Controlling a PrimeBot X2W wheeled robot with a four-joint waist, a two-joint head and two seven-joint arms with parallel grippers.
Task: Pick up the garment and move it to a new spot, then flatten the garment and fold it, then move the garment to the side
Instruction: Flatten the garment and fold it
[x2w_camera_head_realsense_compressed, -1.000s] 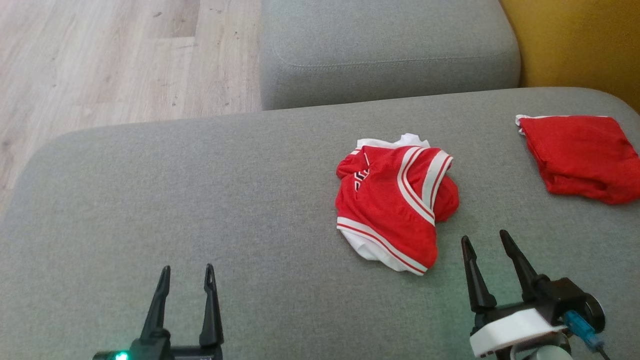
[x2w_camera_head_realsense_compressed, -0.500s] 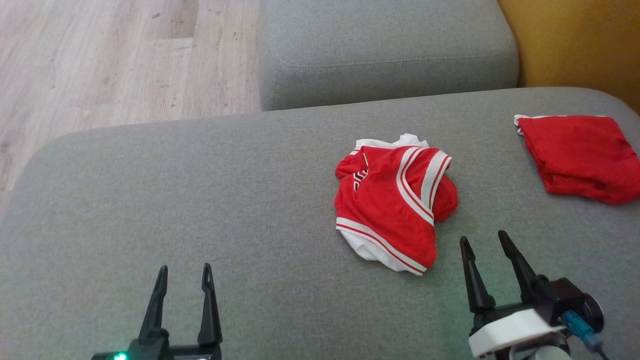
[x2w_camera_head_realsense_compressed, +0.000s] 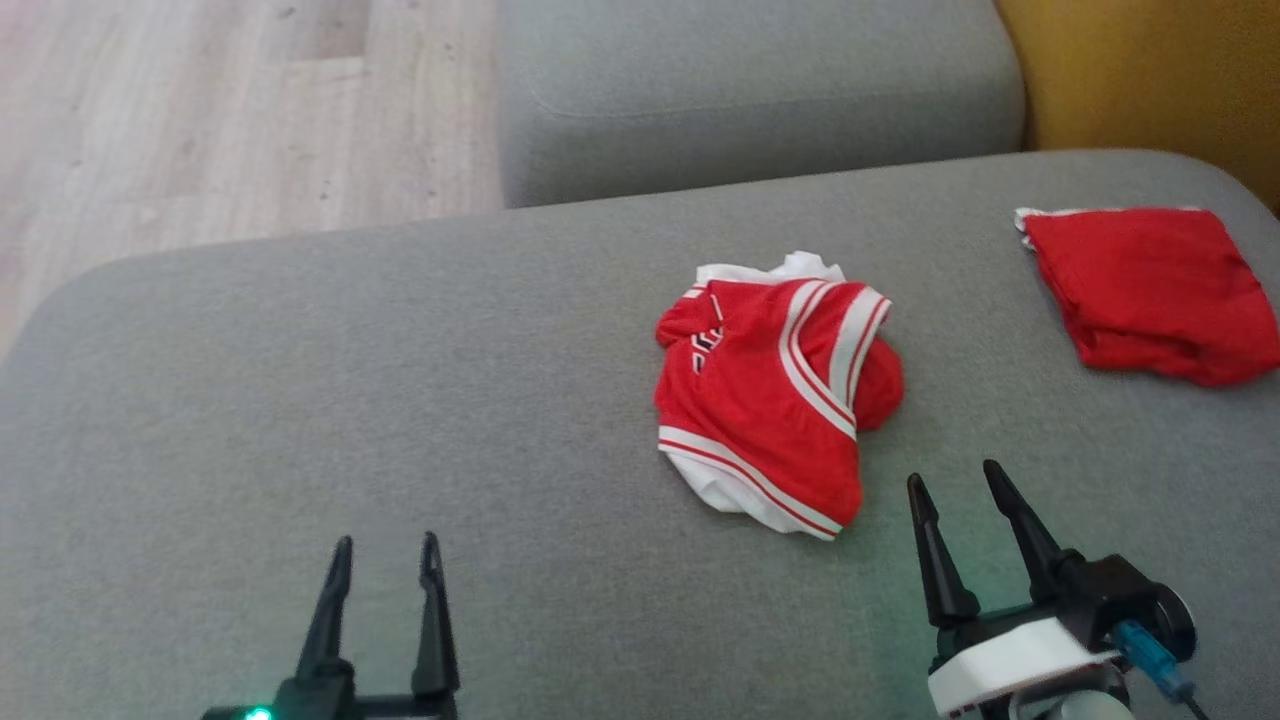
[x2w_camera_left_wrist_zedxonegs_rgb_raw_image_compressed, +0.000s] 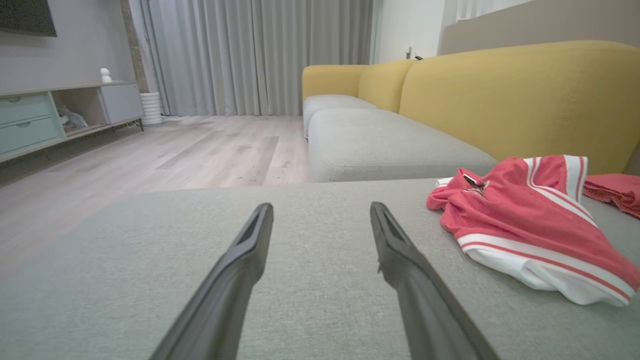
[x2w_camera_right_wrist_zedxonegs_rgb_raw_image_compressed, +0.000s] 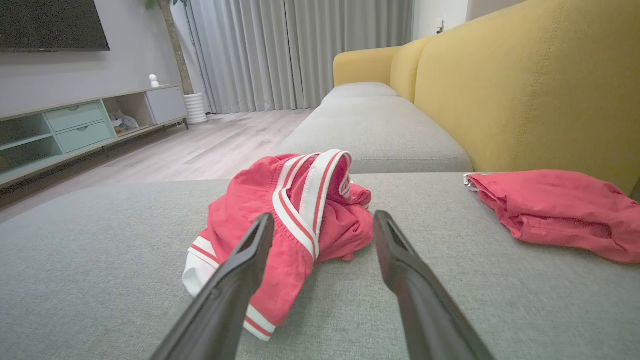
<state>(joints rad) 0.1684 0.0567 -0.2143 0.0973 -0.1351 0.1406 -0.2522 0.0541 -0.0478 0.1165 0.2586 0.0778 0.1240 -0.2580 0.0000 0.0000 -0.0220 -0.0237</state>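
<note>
A crumpled red garment with white stripes (x2w_camera_head_realsense_compressed: 775, 395) lies on the grey sofa seat (x2w_camera_head_realsense_compressed: 400, 380), right of the middle. It also appears at the right of the left wrist view as the garment (x2w_camera_left_wrist_zedxonegs_rgb_raw_image_compressed: 530, 220) and straight ahead of the fingers in the right wrist view, garment (x2w_camera_right_wrist_zedxonegs_rgb_raw_image_compressed: 295, 210). My right gripper (x2w_camera_head_realsense_compressed: 950, 480) hovers open just near and right of it, apart from the cloth. My left gripper (x2w_camera_head_realsense_compressed: 385, 545) is open at the lower left, far from the garment, with nothing between its fingers.
A second, plain red cloth (x2w_camera_head_realsense_compressed: 1150, 290) lies folded at the seat's far right, cloth (x2w_camera_right_wrist_zedxonegs_rgb_raw_image_compressed: 560, 210). Another grey cushion (x2w_camera_head_realsense_compressed: 750, 90) stands beyond, with a yellow backrest (x2w_camera_head_realsense_compressed: 1150, 80) on the right and wooden floor (x2w_camera_head_realsense_compressed: 200, 120) on the left.
The whole head picture has shifted: the camera moved slightly. Both grippers stay open and in roughly the same places; the garment lies as before.
</note>
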